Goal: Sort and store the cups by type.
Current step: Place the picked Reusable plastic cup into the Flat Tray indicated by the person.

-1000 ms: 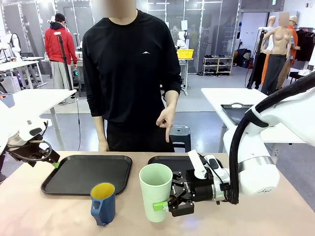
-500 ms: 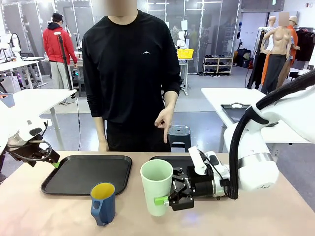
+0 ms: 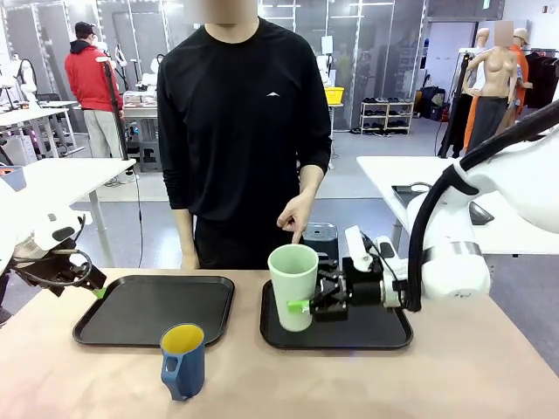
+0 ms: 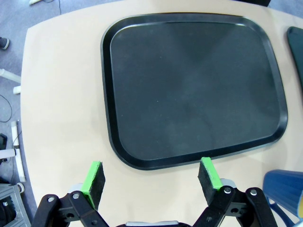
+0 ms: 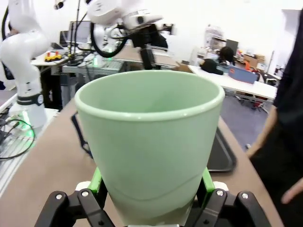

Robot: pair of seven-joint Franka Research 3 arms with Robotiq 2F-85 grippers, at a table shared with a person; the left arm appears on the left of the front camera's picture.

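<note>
The right pincer (image 3: 297,305) grips the mint tumbler (image 3: 293,278) low on its wall, one green pad (image 3: 297,305) on the near side. In the right wrist view the pads (image 5: 96,181) press both flanks of the tumbler (image 5: 151,137), which stands upright with its mouth open to the top. The tumbler sits over the left end of the right tray (image 3: 376,330); whether its base touches the tray cannot be told. Beyond its rim, a person's hand (image 3: 295,214) hangs with a finger pointing down toward that tray.

The blue cup (image 3: 183,360) stands upright on the bench (image 3: 454,384), near the front edge and just in front of the left tray (image 3: 131,310). Its yellow inside shows and its handle faces picture left. It is well apart from the tumbler.

The left pincer (image 3: 93,289) hovers by the left tray's near-left corner with its jaws wide apart and nothing between them. In the left wrist view its fingers (image 4: 94,175) frame one edge of the tray (image 4: 189,85), with bare bench under the pincer (image 4: 150,171). The blue cup (image 4: 284,189) shows at the lower right corner, off the tray.
</note>
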